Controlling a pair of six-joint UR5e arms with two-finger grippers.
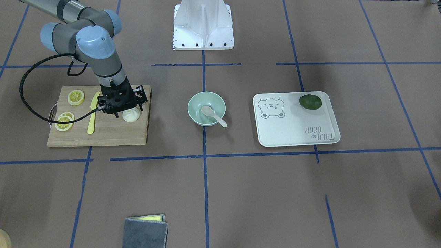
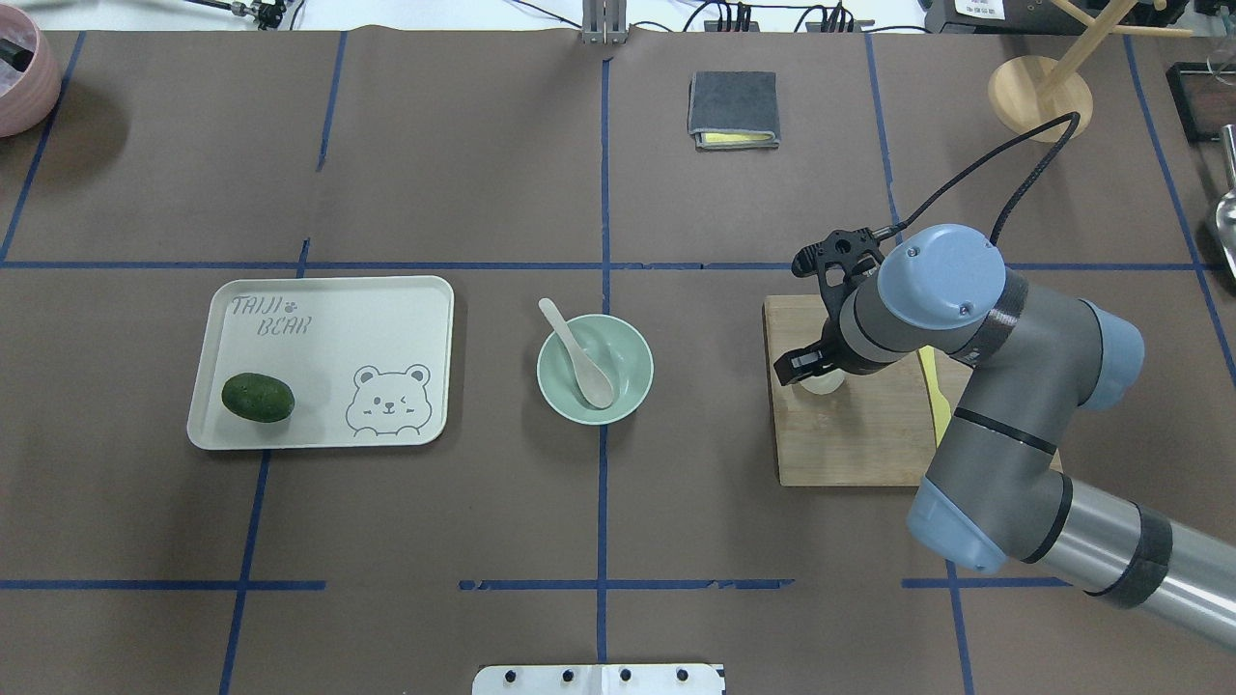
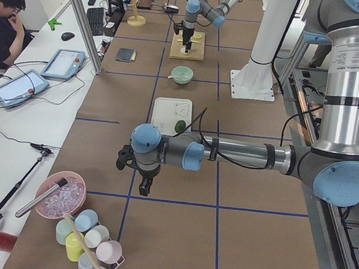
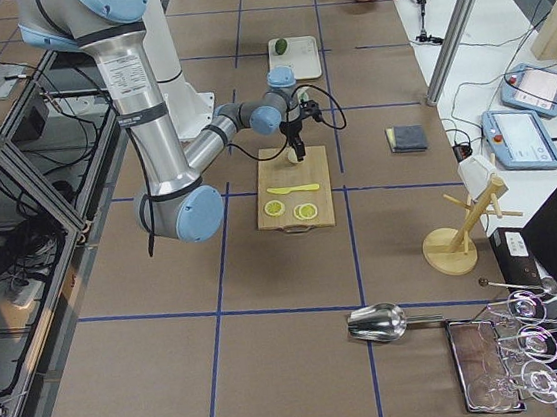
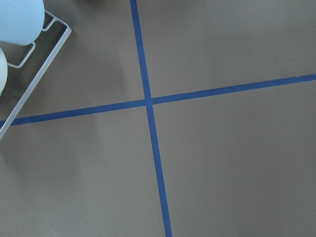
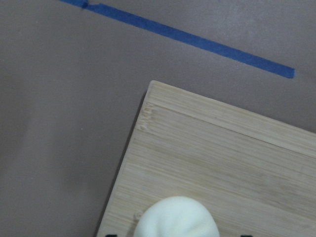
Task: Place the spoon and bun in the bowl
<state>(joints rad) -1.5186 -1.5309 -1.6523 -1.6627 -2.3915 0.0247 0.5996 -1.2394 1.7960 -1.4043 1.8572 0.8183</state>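
The white bun (image 1: 131,116) sits on the wooden cutting board (image 1: 113,132). My right gripper (image 1: 128,109) hangs open just over it, one finger on each side; the right wrist view shows the bun (image 6: 177,218) low between the fingertips. The off-white spoon (image 1: 213,115) lies in the mint-green bowl (image 1: 193,103) at the table's middle, handle over the rim; both also show in the overhead view, spoon (image 2: 579,355) and bowl (image 2: 634,362). My left gripper (image 3: 134,168) shows only in the left side view, far from these things; I cannot tell whether it is open or closed.
Lemon slices (image 1: 76,97) and a yellow knife (image 1: 92,113) lie on the board beside the bun. A white bear tray (image 1: 296,124) with a dark green avocado (image 1: 310,102) stands on the bowl's other side. A folded grey cloth (image 1: 146,230) lies near the operators' edge.
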